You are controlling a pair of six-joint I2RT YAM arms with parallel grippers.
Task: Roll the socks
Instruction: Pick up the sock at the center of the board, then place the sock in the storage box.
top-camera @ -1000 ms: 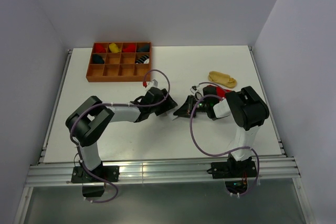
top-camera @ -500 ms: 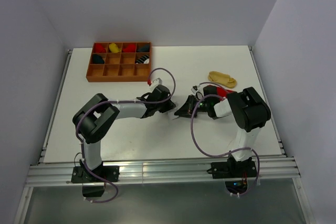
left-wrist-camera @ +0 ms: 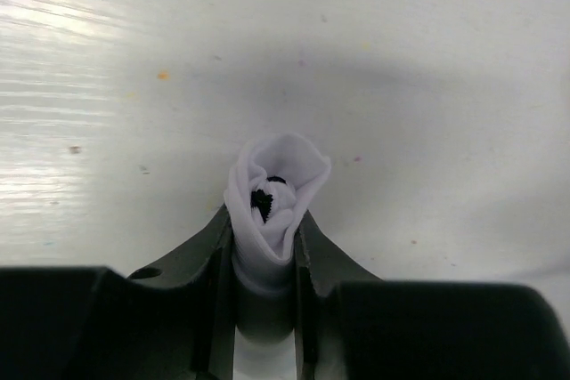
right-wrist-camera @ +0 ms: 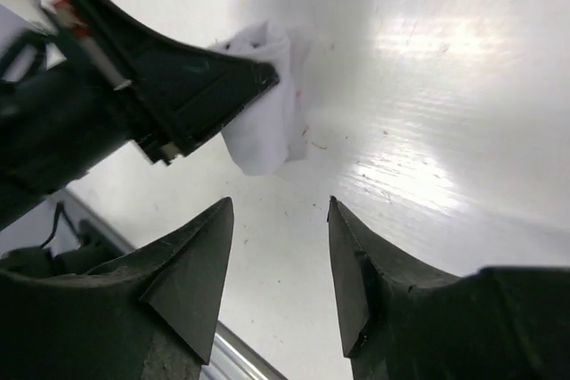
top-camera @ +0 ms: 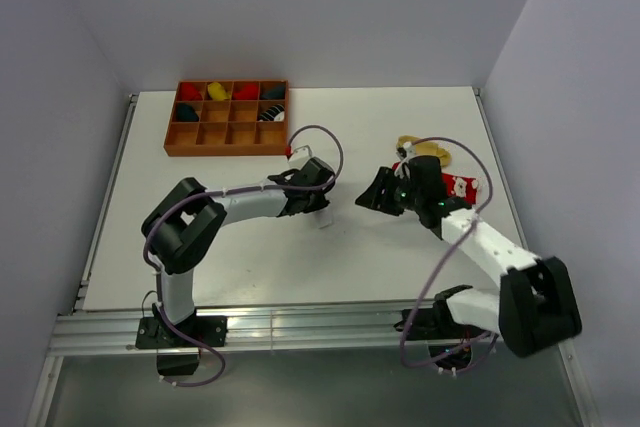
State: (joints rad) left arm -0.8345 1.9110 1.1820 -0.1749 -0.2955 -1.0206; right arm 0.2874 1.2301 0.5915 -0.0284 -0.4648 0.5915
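- The left claw (left-wrist-camera: 264,230) is closed narrowly on a small white sock (left-wrist-camera: 272,186), soft fabric rolled into a tight bundle with a patch of black showing at its core.
- Both dark fingers (left-wrist-camera: 214,246) press the lower sides of the roll, and its rounded top stands out beyond the fingertips.
- In the top view the held roll (top-camera: 322,219) sits near the middle of the white bench (top-camera: 250,262), at the tip of the left claw (top-camera: 316,207). Whether it touches the surface cannot be told.
- The right claw (right-wrist-camera: 280,251) is well open, its two black fingers apart with nothing between them.
- It points at the white roll (right-wrist-camera: 263,126) from just beside it, without touching.
- From above, the right claw (top-camera: 372,195) faces the left one across a small gap.
- A red sock (top-camera: 461,187), fabric with a white pattern, lies flat on the bench beside the right arm, towards the right edge.
- A plain tan-yellow sock (top-camera: 430,150) lies just behind it, partly crossed by the arm's cable.
- A brown wooden compartment tray (top-camera: 226,151) stands at the far left of the bench, well apart from both claws. Red, yellow and dark bundles fill some of its rear compartments.
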